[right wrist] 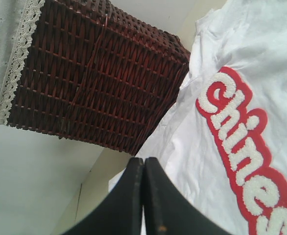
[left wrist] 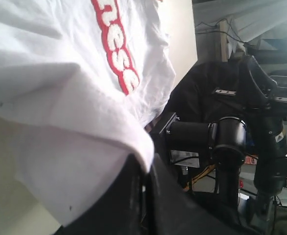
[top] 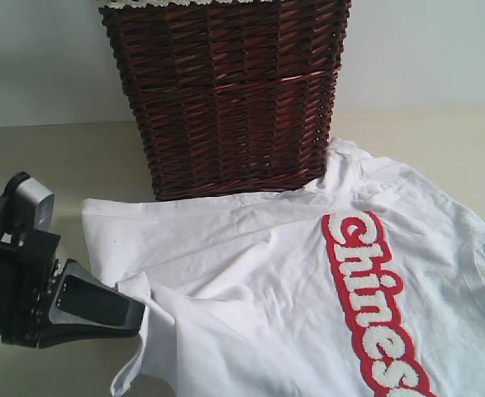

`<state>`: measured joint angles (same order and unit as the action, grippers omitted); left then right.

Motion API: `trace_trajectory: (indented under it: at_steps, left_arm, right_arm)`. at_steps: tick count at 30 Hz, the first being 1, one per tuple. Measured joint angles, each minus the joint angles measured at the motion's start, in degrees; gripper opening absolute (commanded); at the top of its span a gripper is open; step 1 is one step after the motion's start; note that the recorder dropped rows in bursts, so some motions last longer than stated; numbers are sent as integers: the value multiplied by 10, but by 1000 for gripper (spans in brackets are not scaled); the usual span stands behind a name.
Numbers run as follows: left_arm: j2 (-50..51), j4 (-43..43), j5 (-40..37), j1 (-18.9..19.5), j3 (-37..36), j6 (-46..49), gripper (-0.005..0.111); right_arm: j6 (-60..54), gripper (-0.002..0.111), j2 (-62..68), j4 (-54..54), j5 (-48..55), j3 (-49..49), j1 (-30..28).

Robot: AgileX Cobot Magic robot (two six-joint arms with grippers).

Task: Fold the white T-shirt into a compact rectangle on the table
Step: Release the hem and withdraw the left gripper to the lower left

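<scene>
The white T-shirt (top: 267,273) lies rumpled and unfolded on the pale surface (top: 52,157), its red lettered band (top: 370,298) running diagonally. The left gripper (top: 140,313) pinches its left edge. The right gripper (right wrist: 144,169) is pressed together, empty. A wicker basket (top: 225,99) stands behind, touching the shirt.

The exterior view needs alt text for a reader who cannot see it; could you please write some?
A soft white cotton T-shirt with fuzzy white lettering on a red band lies rumpled on a pale cream-beige table, in front of a dark brown wicker basket. At lower left, the black left gripper, jaws shut, pinches the shirt's bunched edge.
</scene>
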<state>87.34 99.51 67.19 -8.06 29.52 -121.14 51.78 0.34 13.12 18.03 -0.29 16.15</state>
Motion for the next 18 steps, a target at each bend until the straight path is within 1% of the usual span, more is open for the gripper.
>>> trace_trajectory:
  at_steps: [7, 14, 18]
  left_arm:
    - [-27, 6, -7, 4, -64, -1, 0]
    - [-33, 6, 8, 33, -117, -1, 0]
    - [-33, 6, 16, 38, -131, -1, 0]
  right_arm:
    - [0, 0, 0, 0, 0, 0, 0]
    - [0, 0, 0, 0, 0, 0, 0]
    - [0, 0, 0, 0, 0, 0, 0]
